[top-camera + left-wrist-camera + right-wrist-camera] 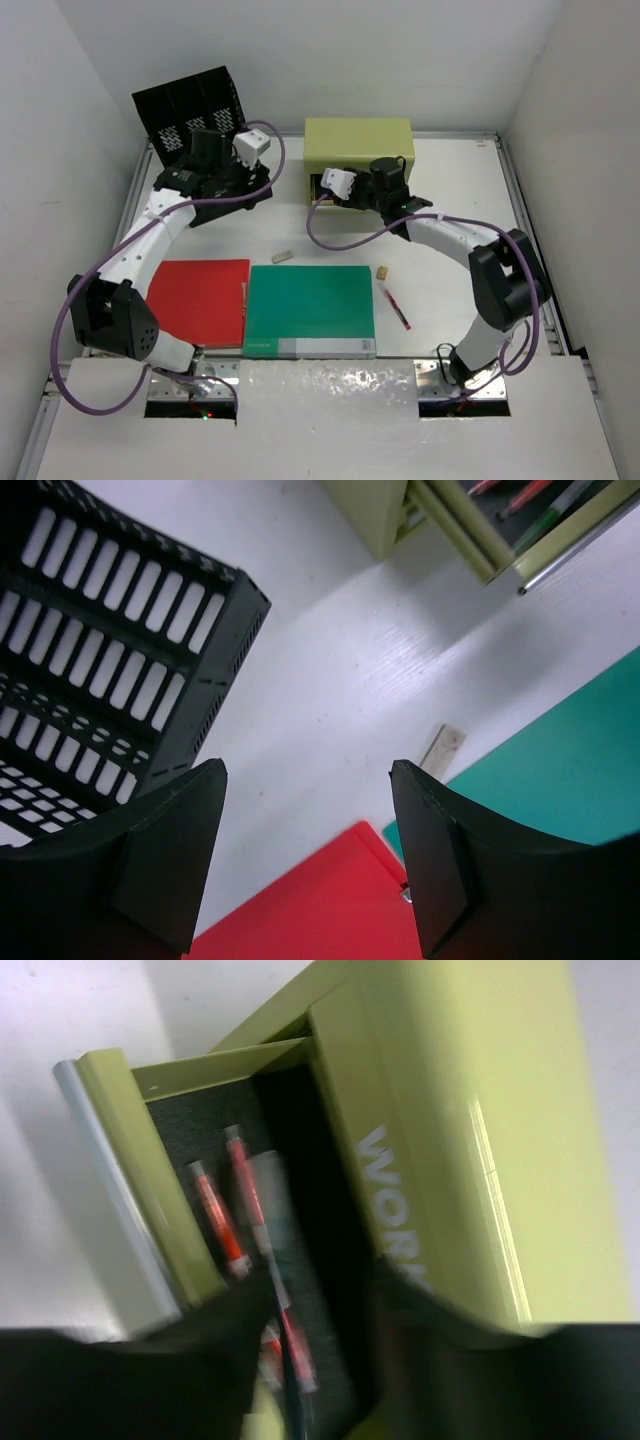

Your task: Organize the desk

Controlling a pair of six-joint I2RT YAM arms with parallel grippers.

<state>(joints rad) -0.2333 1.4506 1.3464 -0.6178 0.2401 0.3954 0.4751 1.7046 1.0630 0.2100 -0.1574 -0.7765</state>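
The white desk [450, 180] carries a red folder [200, 300], a green folder [312, 308], a pale eraser [282, 256], a small tan block [382, 272] and a red pen [394, 305]. My left gripper [305, 780] is open and empty, raised above the desk between the black mesh rack [90, 660] and the red folder [320, 910]. My right gripper [320, 1300] hangs over the pulled-out drawer of the olive-green box [480, 1110]. Its fingers stand apart. Red pens [215, 1225] lie in the drawer; the view is blurred.
The black mesh rack [190, 105] stands at the back left and the olive-green box [358, 150] at the back middle. Its drawer sticks out toward the front. The green folder [560, 760] and eraser [442, 748] show in the left wrist view.
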